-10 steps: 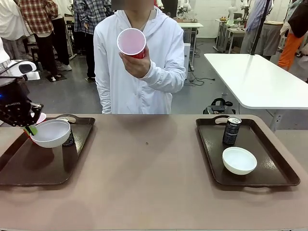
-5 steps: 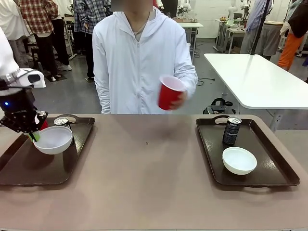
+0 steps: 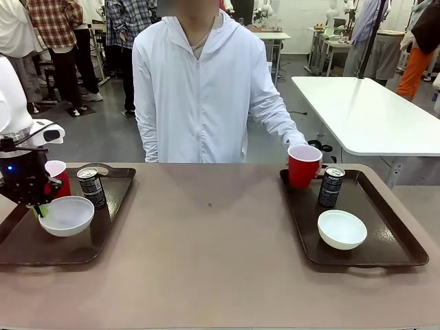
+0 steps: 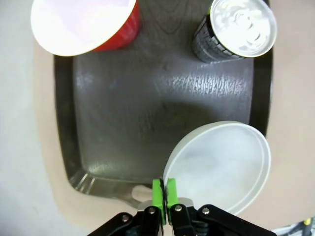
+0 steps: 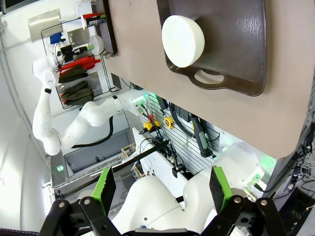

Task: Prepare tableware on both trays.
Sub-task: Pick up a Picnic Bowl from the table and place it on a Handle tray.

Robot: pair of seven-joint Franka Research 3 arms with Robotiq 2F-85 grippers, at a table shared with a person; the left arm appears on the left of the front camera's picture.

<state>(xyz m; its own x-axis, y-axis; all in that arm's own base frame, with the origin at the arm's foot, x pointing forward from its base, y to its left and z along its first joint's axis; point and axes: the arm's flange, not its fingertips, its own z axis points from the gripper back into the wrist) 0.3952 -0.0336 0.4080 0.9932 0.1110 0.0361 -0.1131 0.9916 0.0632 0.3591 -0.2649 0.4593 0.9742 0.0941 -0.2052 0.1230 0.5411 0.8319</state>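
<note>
Two trays (image 3: 27, 251) (image 3: 402, 251), two red cups (image 3: 56, 176) (image 3: 303, 166), two cans (image 3: 91, 188) (image 3: 331, 186), two white bowls (image 3: 67, 216) (image 3: 342, 229).

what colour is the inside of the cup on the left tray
White inside, red outside. The left wrist view shows the cup best, looking down into it on the tray.

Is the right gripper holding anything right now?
No, the right gripper stands wide open with nothing between its green pads, well away from the right tray.
</note>
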